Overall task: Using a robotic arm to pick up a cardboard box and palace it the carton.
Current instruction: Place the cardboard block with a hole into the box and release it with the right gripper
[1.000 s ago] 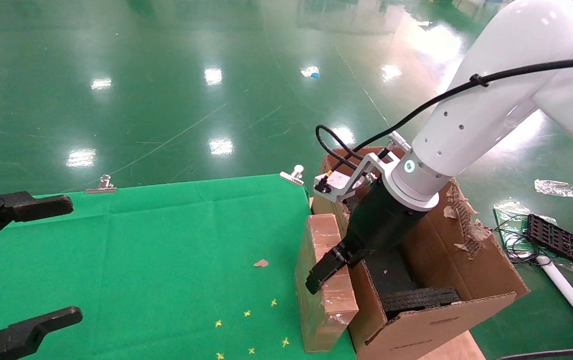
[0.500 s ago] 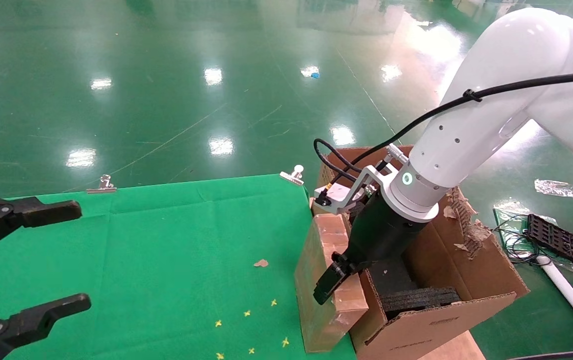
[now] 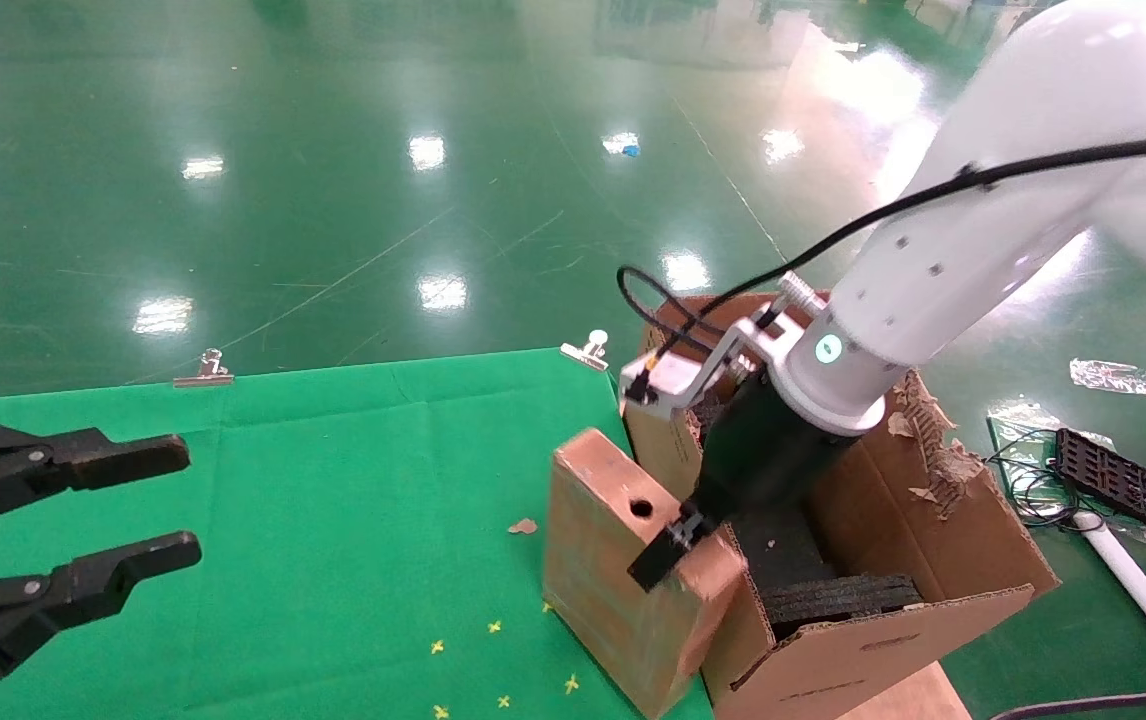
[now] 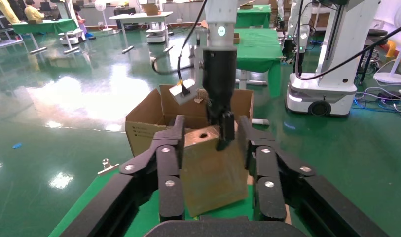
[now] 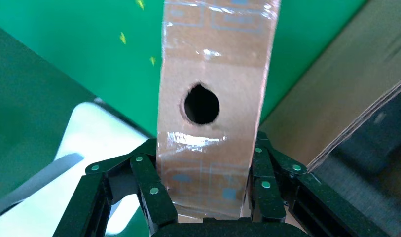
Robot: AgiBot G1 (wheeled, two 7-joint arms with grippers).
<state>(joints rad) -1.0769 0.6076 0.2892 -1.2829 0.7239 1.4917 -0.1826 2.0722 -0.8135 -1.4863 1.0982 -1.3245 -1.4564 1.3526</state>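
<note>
My right arm (image 3: pixel 943 260), white with a green-lit ring, reaches down at the table's right edge. Its gripper (image 3: pixel 663 555) is shut on the cardboard box (image 3: pixel 598 570), gripping the two wide sides near the narrow holed face. The slim brown box is tilted, leaning against the near left corner of the carton (image 3: pixel 883 640), which has black foam blocks (image 3: pixel 833 595) inside. In the right wrist view the box (image 5: pixel 213 64) fills the gap between the gripper's (image 5: pixel 204 148) fingers. My left gripper (image 3: pixel 178 502) is open and empty at the left, facing the box (image 4: pixel 208 173).
A green cloth (image 3: pixel 333 480) covers the table, held by metal clips (image 3: pixel 201 372) at the far edge. A cardboard scrap (image 3: pixel 522 526) and small yellow marks lie on it. On the floor to the right are a black tray (image 3: pixel 1121 482) and a white pipe (image 3: pixel 1138 590).
My right gripper has closed on the cardboard box and tilted it, its holed end swinging left. My left gripper has moved a little to the right.
</note>
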